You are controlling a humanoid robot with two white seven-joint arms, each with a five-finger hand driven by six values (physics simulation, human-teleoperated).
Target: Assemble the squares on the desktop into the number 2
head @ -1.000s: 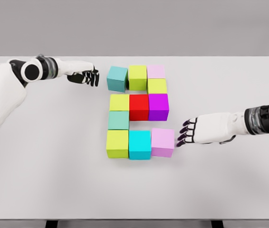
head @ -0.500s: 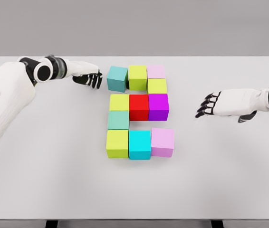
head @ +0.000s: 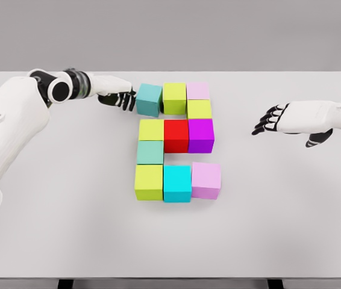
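A: Which step is in hand?

B: Final alignment of the top row, by the look of it. The blocks already form a 2 on the white table (head: pixel 50 229). The teal block (head: pixel 149 99) at the top left sits slightly rotated and a little apart from the lime block (head: pixel 174 97) beside it. The left hand (head: pixel 117 98) rests at the teal block's outer face, fingertips touching or just short of it; contact cannot be confirmed. The fingers are extended, grasping nothing.

A: And the right hand (head: pixel 279 118)?

B: It hovers well apart from the blocks, to the right of the purple block (head: pixel 201 135), fingers loosely spread, holding nothing.

A: What does the next move call for?

B: Probably a short sideways push on the teal block toward the lime block, squaring it to the row. The pink block (head: pixel 206 179) at the bottom right also sits slightly off line from the cyan block (head: pixel 178 183).
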